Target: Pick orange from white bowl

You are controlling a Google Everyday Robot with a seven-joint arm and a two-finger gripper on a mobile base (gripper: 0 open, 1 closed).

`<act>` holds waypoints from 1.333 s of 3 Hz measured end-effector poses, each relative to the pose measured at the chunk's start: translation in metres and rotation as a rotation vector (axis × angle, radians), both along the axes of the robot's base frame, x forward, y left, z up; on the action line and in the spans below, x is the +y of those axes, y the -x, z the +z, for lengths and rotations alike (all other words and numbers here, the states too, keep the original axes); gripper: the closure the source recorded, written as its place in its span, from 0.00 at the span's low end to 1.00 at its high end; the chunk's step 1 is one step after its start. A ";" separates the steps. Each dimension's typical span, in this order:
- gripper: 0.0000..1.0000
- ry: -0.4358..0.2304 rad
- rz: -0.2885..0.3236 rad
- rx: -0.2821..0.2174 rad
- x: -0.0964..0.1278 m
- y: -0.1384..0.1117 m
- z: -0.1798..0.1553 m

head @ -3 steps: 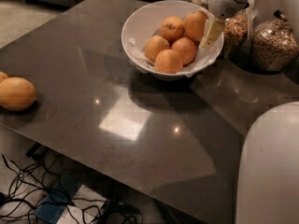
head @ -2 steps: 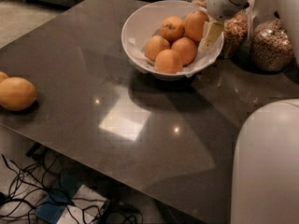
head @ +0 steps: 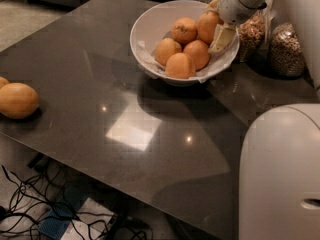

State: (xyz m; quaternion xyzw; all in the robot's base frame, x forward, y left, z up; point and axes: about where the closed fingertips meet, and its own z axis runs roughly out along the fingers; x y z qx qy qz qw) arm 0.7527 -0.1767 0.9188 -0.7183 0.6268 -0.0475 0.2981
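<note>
The white bowl [head: 146,28] stands at the far side of the dark table [head: 100,64], lined with crumpled white paper, and holds several oranges. The orange [head: 206,26] lies at the bowl's far right, next to one with a dark stem dimple [head: 184,30]. Others lie in front [head: 180,65]. My gripper [head: 218,24] reaches down from the upper right into the bowl's right side, right against that far-right orange, and covers its right edge.
Two glass jars of grains [head: 250,34] [head: 286,51] stand just right of the bowl, behind my arm. A paler oblong fruit [head: 17,100] lies at the table's left edge. My white body [head: 280,174] fills the lower right. Cables [head: 30,204] lie on the floor.
The gripper has moved slightly down and left, closing on the far-right orange. My white body at the lower right has crept slightly up and left in view.
</note>
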 end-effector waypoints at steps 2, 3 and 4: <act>0.77 -0.008 0.000 0.008 0.002 -0.003 0.001; 0.99 -0.008 0.000 0.007 0.002 -0.003 0.002; 1.00 -0.016 0.006 0.010 0.004 -0.001 0.003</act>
